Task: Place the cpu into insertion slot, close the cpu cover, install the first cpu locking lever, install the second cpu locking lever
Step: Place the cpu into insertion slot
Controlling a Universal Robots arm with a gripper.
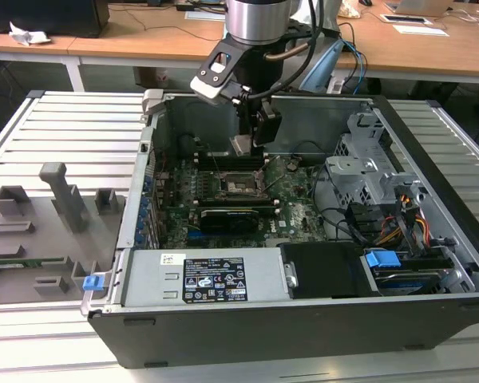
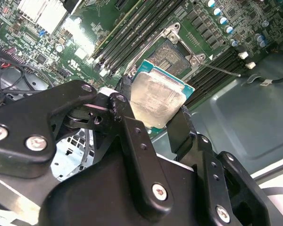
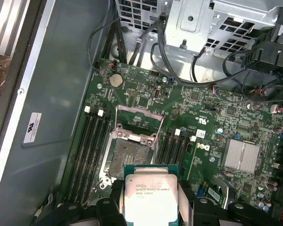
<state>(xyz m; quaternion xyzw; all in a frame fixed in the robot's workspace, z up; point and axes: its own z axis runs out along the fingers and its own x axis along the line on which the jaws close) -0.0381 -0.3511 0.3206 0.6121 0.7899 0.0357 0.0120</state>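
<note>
Gripper (image 2: 153, 107) is clamped on the cpu (image 2: 156, 100), with one black finger on each of two opposite edges. That edge grip leaves the underside free and the chip level. The cpu hangs in the air over the green motherboard (image 3: 217, 117), well above the insertion slot (image 3: 130, 157) but off to one side of it and not touching. In the exterior view it is held high inside the open computer case (image 1: 223, 319).

My read is that this is the carry/align stage and nothing is seated yet.

The cpu cover (image 3: 134, 137) is swung open, lying back beyond one edge of the slot (hence the exposed contact field). A thin wire lever (image 2: 221, 70) lies loose beside the socket, not latched as far as I can tell.

- **Cpu:** a small flat square with a dull silver-grey metal lid, smudged, and a blue-green board rim.
- **Slot:** a square black socket with a metal rim and a fine grainy pin bed.
- **Cover:** a thin stamped metal frame with a square window.
- **Around the socket:** long black memory slots (image 3: 92, 150) run on both sides.
- **Gripper:** matt black links held with shiny screws.
</note>
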